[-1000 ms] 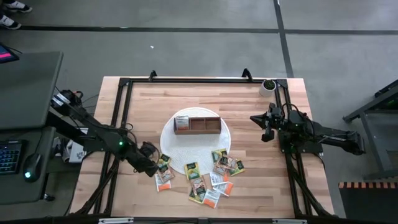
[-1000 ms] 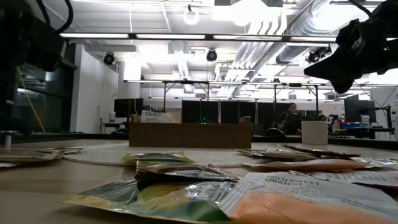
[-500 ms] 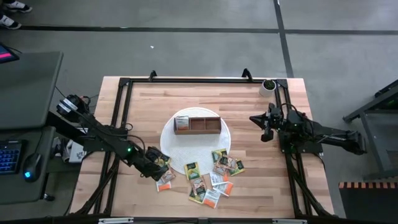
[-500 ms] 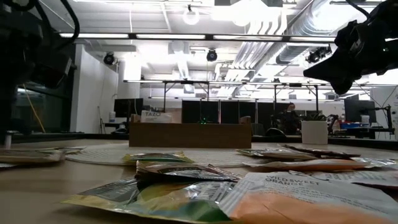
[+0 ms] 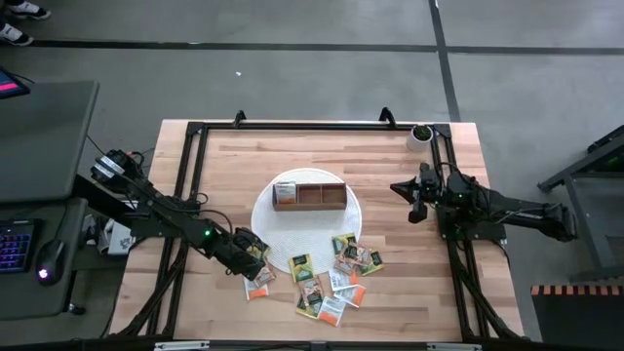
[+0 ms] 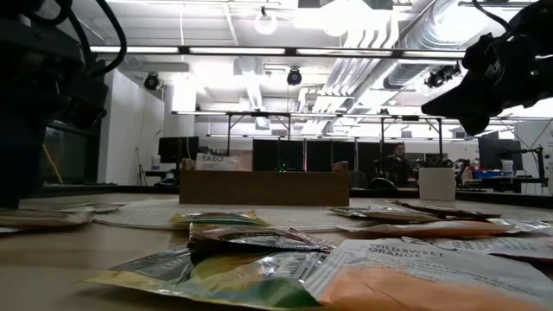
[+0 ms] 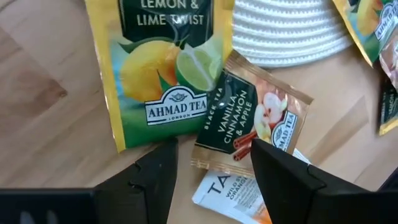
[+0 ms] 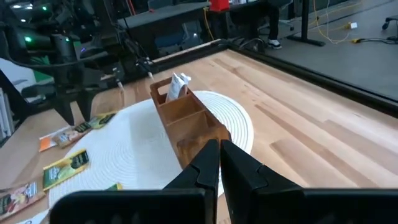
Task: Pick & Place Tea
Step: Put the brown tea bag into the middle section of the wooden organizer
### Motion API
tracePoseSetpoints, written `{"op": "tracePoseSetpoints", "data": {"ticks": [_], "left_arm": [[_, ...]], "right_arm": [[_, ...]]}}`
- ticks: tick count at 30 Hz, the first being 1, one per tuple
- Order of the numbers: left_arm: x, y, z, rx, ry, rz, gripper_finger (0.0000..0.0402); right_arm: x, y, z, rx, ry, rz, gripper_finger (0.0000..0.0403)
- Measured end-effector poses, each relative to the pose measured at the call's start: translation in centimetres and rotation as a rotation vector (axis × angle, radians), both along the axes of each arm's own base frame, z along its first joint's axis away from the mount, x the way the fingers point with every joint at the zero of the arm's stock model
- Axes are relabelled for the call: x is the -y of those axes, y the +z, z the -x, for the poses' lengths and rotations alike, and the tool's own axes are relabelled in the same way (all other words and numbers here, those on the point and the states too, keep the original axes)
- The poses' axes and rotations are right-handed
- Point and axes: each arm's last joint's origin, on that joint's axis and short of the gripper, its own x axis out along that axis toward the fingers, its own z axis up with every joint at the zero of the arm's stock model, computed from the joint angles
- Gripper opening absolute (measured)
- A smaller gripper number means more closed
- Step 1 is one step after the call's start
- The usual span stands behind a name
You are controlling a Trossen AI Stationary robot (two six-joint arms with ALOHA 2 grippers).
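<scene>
The tea lies as a loose pile of small packets [image 5: 336, 273] on the wood near the table's front edge, beside a round white mat [image 5: 343, 226]. On the mat stands the wooden box [image 5: 310, 195], with one packet [image 8: 179, 84] upright in an end compartment. My left gripper [image 5: 250, 257] stands open, pointing down over the pile's left end. In its wrist view its fingers flank the near corner of a brown vanilla-cinnamon packet [image 7: 249, 121], which lies partly over a green lemon-lime packet [image 7: 161, 68] and a white-orange one [image 7: 227, 194]. My right gripper [image 5: 412, 202] waits shut at the right, clear of the table.
A small white pot with a plant [image 5: 420, 135] stands at the far right corner. Black frame rails [image 5: 195, 175] run along the table's edges. Bare wood [image 5: 390, 156] lies beyond and to both sides of the mat.
My left gripper has gone toward the table's right edge and down, and now stands over the leftmost packets of the pile, covering them in the high view. Its fingers have stayed as wide apart as before.
</scene>
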Motion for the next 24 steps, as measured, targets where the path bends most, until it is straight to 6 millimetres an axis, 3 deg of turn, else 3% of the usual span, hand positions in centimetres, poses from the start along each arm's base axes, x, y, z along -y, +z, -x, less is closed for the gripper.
{"op": "tracePoseSetpoints", "data": {"ticks": [13, 24], "left_arm": [[0.1, -0.06, -0.01, -0.008, -0.011, 0.016, 0.0194], [0.42, -0.88, -0.39, -0.022, -0.043, 0.014, 0.0103]], "right_arm": [[0.01, -0.07, -0.04, -0.008, 0.0, -0.002, 0.0012], [0.01, -0.08, -0.05, -0.009, 0.001, -0.002, 0.0012]]}}
